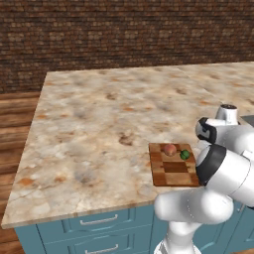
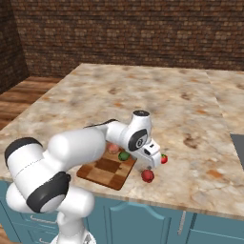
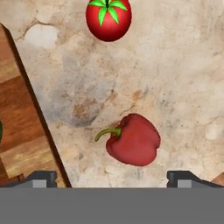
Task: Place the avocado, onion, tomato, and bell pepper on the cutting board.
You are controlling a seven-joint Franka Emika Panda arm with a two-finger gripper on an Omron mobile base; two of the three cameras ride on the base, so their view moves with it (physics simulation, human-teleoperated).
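Note:
On the checkered wooden cutting board [image 2: 102,174] lie the peach-pink onion [image 2: 113,148] and the dark green avocado [image 2: 124,156]; both also appear as onion [image 1: 169,149] and avocado [image 1: 185,154] on the board [image 1: 171,173]. The red bell pepper [image 3: 133,140] lies on the counter right of the board's edge [image 3: 17,118], with the tomato [image 3: 108,17] beyond it. My gripper [image 3: 111,178] hangs open above the pepper, its fingertips [image 3: 41,177] wide apart and holding nothing. From the right base, the gripper [image 2: 151,164] sits between the tomato [image 2: 163,158] and the pepper [image 2: 147,175].
The board sits near the front edge of the marble counter [image 1: 99,129], above blue drawers [image 1: 99,221]. A grey inset [image 2: 238,150] shows at the counter's right. A brick wall [image 1: 124,34] stands behind, and my arm [image 1: 223,168] covers the board's right side.

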